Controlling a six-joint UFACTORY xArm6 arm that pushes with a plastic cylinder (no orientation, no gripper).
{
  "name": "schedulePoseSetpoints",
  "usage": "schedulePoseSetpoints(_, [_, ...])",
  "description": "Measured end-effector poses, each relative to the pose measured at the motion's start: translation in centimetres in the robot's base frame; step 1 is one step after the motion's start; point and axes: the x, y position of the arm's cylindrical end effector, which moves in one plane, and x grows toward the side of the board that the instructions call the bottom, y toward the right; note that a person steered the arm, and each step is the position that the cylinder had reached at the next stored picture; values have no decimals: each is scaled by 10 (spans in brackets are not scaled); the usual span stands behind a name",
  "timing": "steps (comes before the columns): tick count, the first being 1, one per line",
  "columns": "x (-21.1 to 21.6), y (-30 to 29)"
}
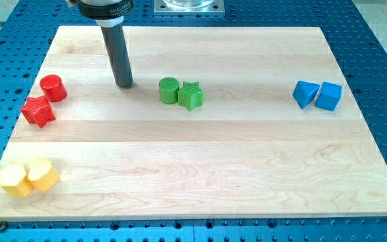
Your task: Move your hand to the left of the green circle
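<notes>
Wooden board (200, 168) filled most of the frame, sitting on a blue perforated table (381, 60). The rod came down from the top edge, upper left of centre; my tip (124, 85) rested on the board – bare, holding nothing, touching no block. Green circle (168, 90) sat just above centre, with my tip close on its left and a clear gap between them. Green star (191, 95) was touching the circle's right side. Blue pair at upper right: a wedge-like block (305, 93) against a blue cube (328, 96). Red cylinder (53, 88) and red star (38, 111) at left – near each other. Two yellow blocks (14, 179) (42, 175) touched at lower left, shapes unclear.
</notes>
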Motion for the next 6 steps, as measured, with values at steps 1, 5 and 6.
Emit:
schedulePoseSetpoints(1, [2,0])
schedulePoseSetpoints(5, [3,1])
schedulePoseSetpoints(6, [4,1])
